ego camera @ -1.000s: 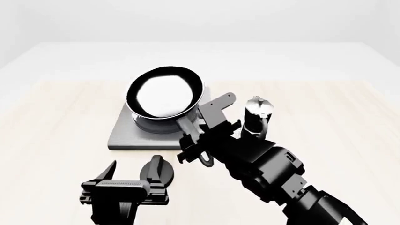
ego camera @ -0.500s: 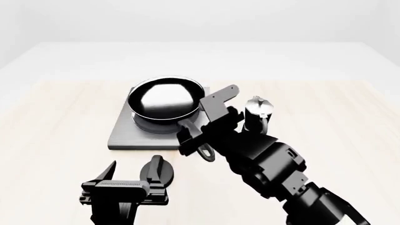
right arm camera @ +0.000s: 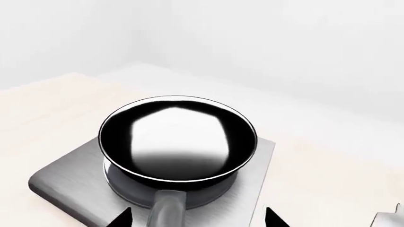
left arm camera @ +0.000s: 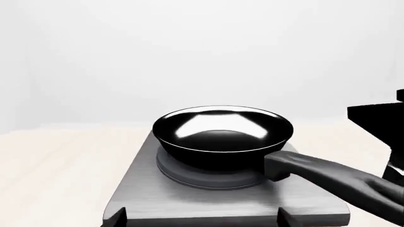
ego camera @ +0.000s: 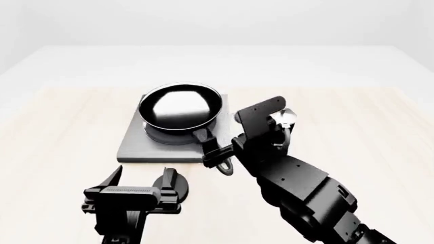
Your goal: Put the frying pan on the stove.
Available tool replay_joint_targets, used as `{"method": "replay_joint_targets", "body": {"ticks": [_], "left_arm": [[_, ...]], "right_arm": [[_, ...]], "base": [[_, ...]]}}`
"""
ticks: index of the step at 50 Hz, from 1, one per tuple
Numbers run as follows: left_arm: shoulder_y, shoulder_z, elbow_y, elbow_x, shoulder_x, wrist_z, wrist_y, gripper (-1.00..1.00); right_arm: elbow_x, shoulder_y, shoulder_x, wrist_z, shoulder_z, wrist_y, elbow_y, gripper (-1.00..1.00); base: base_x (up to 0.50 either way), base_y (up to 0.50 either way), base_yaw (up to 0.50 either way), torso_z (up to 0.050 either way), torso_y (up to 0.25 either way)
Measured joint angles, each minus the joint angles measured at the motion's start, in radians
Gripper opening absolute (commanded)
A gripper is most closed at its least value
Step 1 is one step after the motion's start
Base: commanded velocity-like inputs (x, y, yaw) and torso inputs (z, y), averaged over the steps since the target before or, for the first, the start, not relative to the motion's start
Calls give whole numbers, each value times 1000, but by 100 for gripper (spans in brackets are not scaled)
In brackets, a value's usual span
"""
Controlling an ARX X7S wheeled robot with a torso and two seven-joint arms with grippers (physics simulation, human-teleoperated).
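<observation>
Frying pan (ego camera: 180,108) sits on stove (ego camera: 135,145), handle pointing toward 5 o'clock. Right gripper (ego camera: 237,137) apparently spread, off the handle; left gripper (ego camera: 139,185) spread, empty.

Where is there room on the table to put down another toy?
The wooden table is bare left of the stove, behind the frying pan, and far right past the moka pot. It is crowded near the front: the knob, both arms and the pan handle.
</observation>
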Motion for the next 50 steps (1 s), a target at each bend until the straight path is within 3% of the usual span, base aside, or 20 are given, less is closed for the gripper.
{"method": "replay_joint_targets", "body": {"ticks": [22,50], "left_arm": [[8,-14,107,-9,-39,-42,-66,100],[-25,-17,263,-21,-76,-85,-162,100]], "right_arm": [[-97,-129,110,154,26,-100,-267,100],[-36,-191,209,263,106,-101,-548,100]], "base": [[0,0,0,0,0],[0,0,0,0,0]]}}
